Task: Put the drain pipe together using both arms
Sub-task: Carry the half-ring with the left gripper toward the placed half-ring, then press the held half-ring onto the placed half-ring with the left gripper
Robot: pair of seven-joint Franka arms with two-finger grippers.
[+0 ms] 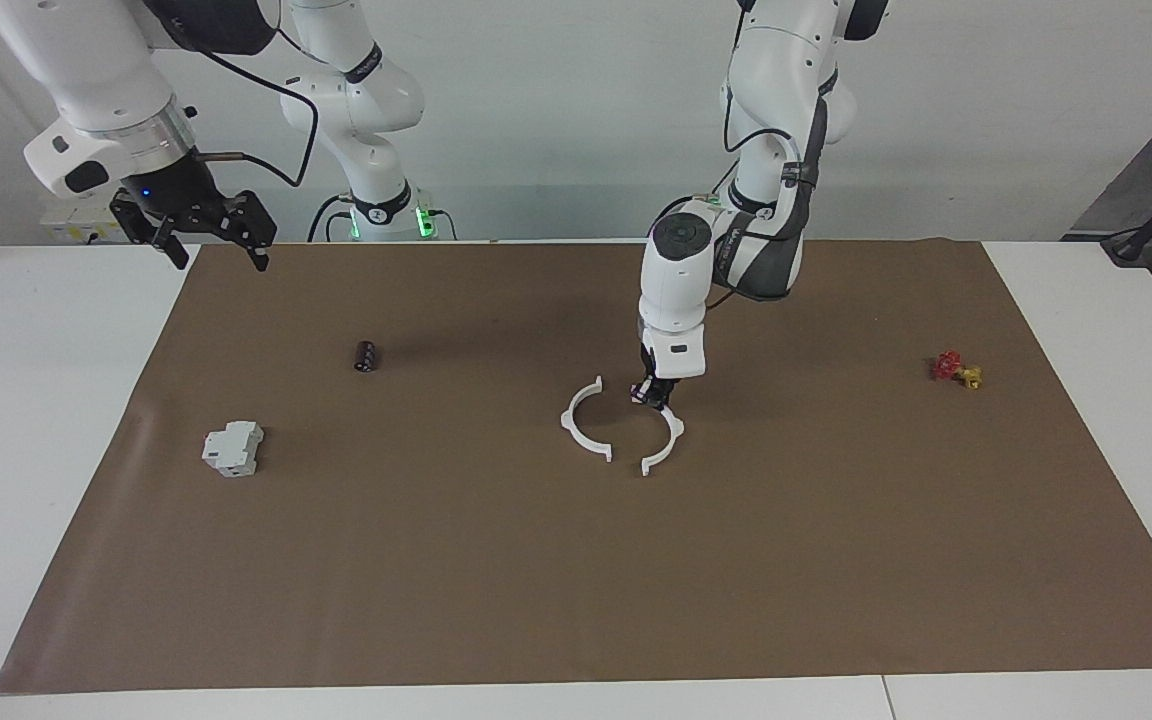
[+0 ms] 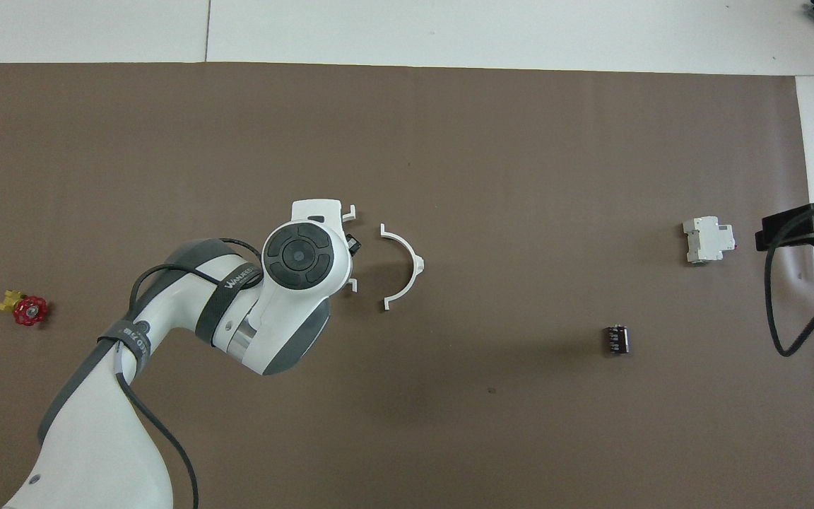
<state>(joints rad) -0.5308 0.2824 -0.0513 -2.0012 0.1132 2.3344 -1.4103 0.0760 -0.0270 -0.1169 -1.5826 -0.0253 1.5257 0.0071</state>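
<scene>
The drain pipe lies as two thin white half-ring arcs with a gap between them, in the middle of the brown mat. One arc (image 1: 584,425) (image 2: 407,267) lies free, toward the right arm's end. The other arc (image 1: 674,437) (image 2: 352,284) is mostly hidden under the left arm's wrist in the overhead view. My left gripper (image 1: 651,394) (image 2: 354,244) points straight down at that arc's end nearer the robots, fingertips shut on it. My right gripper (image 1: 219,250) (image 2: 803,230) waits open, raised over the mat's edge at the right arm's end.
A grey-white blocky box (image 1: 233,448) (image 2: 709,239) and a small black cylinder (image 1: 365,356) (image 2: 616,340) lie toward the right arm's end. A red and yellow valve piece (image 1: 956,370) (image 2: 25,308) lies toward the left arm's end. The brown mat (image 1: 576,580) covers most of the white table.
</scene>
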